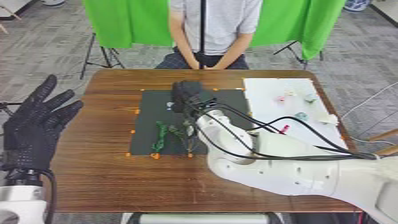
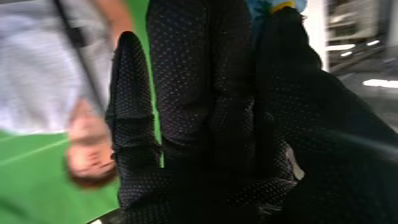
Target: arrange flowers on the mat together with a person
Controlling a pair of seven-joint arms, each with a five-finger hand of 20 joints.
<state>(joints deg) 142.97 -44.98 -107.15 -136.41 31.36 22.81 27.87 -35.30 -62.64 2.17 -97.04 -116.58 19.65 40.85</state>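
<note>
Over the brown wooden surface (image 1: 98, 175), the robot's right arm (image 1: 293, 172) comes in from the lower right of the head view, bent toward the middle, with black cables lying along it. Its right hand (image 1: 187, 95) is above the upper part of the dark mat (image 1: 147, 117), just left of the middle of the frame. From its wrist you can see the thumb and the fingers beside it drawn close together, pinching a blue flower (image 2: 266, 7) with a yellow bit at the thumb's tip. In the head view there's a small pale blue thing (image 1: 170, 105) right beside that hand; I can't tell whether it lies on the mat or is in the hand's grip.

Two green stems stand out lower on the mat: one (image 1: 161, 137) toward its left side, the other (image 1: 184, 136) to the right of it, near the arm.

Over at the right of the frame, a white sheet (image 1: 266, 90) lies beside the mat and carries small flowers: a pink one (image 1: 281, 99) and a pale yellow one (image 1: 290, 92) close together, a pale green one (image 1: 310, 98) to their right, a teal one (image 1: 301, 116) lower down, and a white one (image 1: 329, 119) near the right edge.

The left hand (image 1: 37, 127) is upright at the far left, its fingers wide and loosely extended, holding nothing.
</note>
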